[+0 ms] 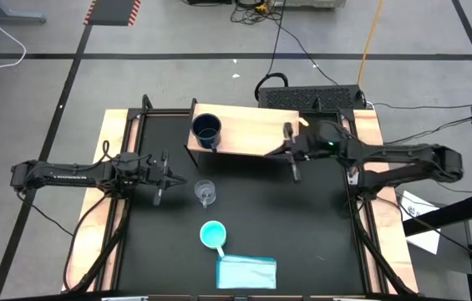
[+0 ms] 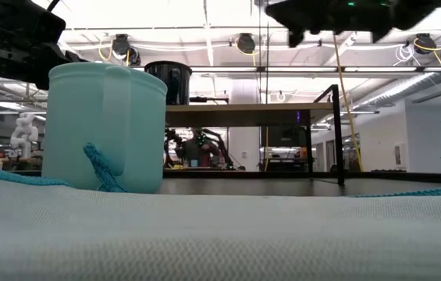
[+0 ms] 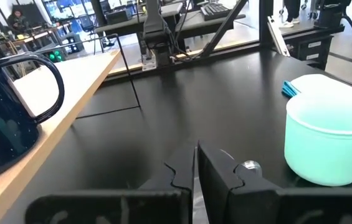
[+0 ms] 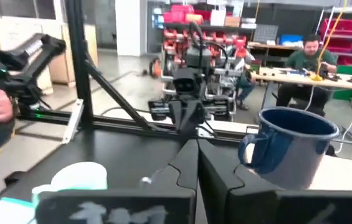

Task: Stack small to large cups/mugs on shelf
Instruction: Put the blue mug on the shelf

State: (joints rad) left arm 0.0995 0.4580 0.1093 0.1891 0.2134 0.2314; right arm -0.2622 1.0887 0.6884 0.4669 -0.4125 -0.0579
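The dark navy mug (image 1: pixel 206 131) stands on the left end of the light-wood shelf (image 1: pixel 252 132); it also shows in the left wrist view (image 3: pixel 1 106) and the right wrist view (image 4: pixel 291 146). The clear glass cup (image 1: pixel 205 194) stands on the black table in front of the shelf. The turquoise mug (image 1: pixel 212 236) stands nearer the table's near edge and also shows in the low view (image 2: pixel 107 129). My left gripper (image 1: pixel 179 180) is shut and empty, just left of the glass cup. My right gripper (image 1: pixel 279 151) is shut and empty at the shelf's front edge, right of the navy mug.
A folded light blue cloth (image 1: pixel 246 272) lies at the near edge, beside the turquoise mug. The shelf's dark legs (image 2: pixel 337 133) stand on the table. Wooden strips (image 1: pixel 114 150) edge the table. A person (image 4: pixel 309 53) sits far off in the room.
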